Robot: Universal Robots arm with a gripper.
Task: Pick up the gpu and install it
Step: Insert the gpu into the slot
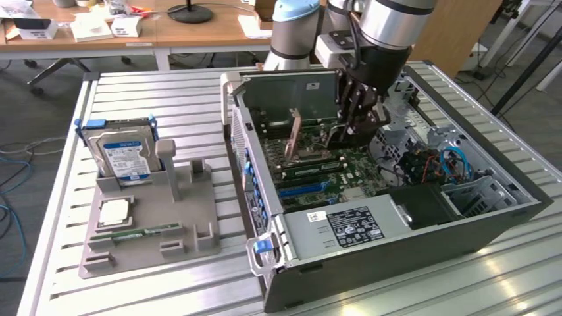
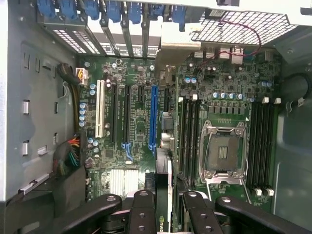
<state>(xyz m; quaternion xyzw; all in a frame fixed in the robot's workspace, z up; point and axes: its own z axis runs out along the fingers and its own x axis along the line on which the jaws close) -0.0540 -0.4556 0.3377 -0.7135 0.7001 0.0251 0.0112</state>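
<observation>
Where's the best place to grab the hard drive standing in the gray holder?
Take the hard drive by its upper half, coming down from above and pinching the two broad faces. It stands on end with its lower end tucked into the gray holder, so the top is likely the freest part.

The gpu (image 2: 162,202) is black, the motherboard (image 2: 139,146) green.

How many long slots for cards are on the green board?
4. Side by side on the motherboard: one white slot, two black slots, one blue slot. Others may hide under the gpu in the fingers.
</observation>
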